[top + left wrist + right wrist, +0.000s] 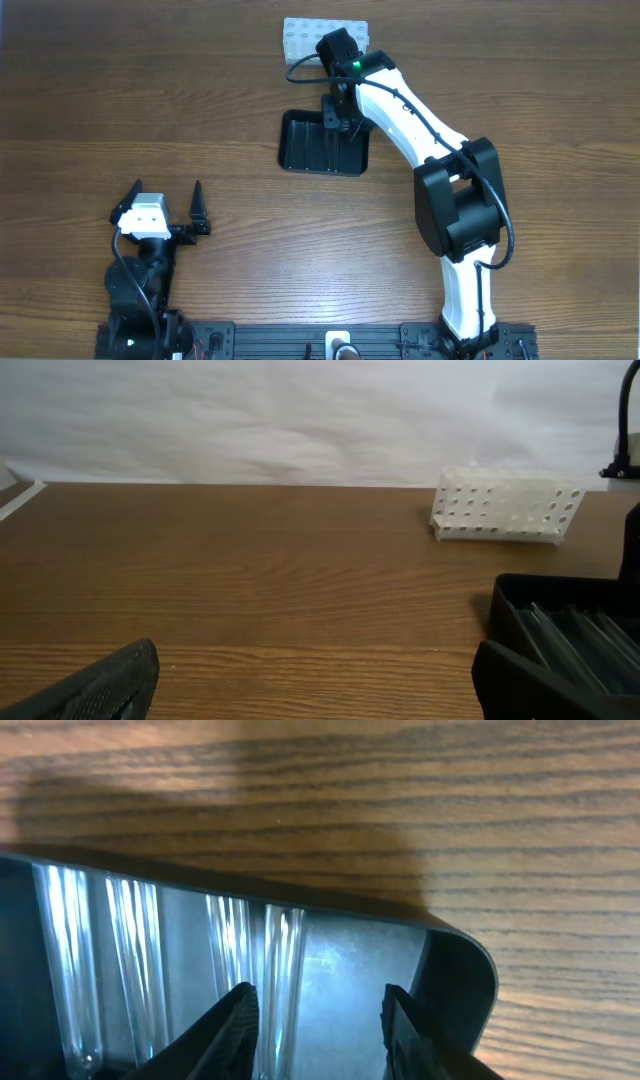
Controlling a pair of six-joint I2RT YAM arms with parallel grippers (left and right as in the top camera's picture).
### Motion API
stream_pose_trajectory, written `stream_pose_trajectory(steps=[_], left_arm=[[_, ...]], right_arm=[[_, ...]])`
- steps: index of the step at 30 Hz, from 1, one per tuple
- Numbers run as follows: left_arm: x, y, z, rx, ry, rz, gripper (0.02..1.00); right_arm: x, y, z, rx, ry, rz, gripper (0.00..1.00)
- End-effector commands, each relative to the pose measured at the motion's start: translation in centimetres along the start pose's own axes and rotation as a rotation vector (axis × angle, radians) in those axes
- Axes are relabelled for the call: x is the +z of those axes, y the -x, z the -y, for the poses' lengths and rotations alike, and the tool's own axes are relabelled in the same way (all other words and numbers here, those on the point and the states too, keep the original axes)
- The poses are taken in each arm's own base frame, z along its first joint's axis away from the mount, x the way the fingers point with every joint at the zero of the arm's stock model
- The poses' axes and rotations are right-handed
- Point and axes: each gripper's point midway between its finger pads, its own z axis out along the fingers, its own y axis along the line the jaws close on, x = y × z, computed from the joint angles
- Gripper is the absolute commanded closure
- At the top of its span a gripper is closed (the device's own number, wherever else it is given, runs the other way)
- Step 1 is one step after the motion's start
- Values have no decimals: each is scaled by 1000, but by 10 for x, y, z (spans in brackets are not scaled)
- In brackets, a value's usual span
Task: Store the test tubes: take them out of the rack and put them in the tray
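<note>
Left gripper [165, 188]: at 8 o'clock on the table [150, 100], close to its base. Fingers are spread wide with nothing between them. It is well apart from the task's things.

Tray [300, 142]: just past table centre, toward 12 o'clock. The right arm reaches across it.

Right gripper [318, 1008]: low over the tray's 3 o'clock end. Fingers are apart and grip nothing. Four tubes [280, 970] lie side by side on the tray floor. One of them lies in line with the gap between the fingers.

Rack [312, 38]: beyond the tray at 12 o'clock, near it but not touching.

Step in hand, as judged: the set-down end of one transfer, with the tube laid flat and the fingers clear of it.

Next move, as judged:
1. Raise the right gripper straight up, clear of the tray wall and the glass.
2. Carry it toward 12 o'clock to the rack, if any tube is left there.
3. Close gently on the glass.

View differences:
- The right wrist view gives the tube count and the finger gap. The top view has the arm over both.
- The left wrist view shows the rack side-on with its rows of holes. Whether tubes stand in it cannot be told.
- The top view gives the overall layout.
</note>
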Motion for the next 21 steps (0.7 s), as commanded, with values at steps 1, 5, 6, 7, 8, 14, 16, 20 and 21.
stream_pose_trajectory(steps=[1,5,6,7,8,14,16,20,21], left_arm=[[0,-2,1,17,-6,-6,20],[0,-2,1,17,-6,-6,18],[0,-2,1,17,-6,-6,18],[0,-2,1,17,-6,-6,18],[0,-2,1,17,-6,-6,18],[0,-2,1,17,-7,-6,18],[0,-2,1,17,-6,-6,18],[0,-2,1,17,-6,-6,18],[0,-2,1,17,-6,-6,18]], right_arm=[[-8,9,6,15,-2,42,520],[-41,43,13,-19,36,190,294],[-54,54,18,-40,43,243,246],[-65,63,23,-57,46,286,194],[-79,73,30,-67,46,334,148],[-170,93,79,-64,21,544,7],[-197,90,90,-86,1,609,7],[-242,78,115,-79,-39,758,7],[-251,72,123,-65,-48,796,9]])
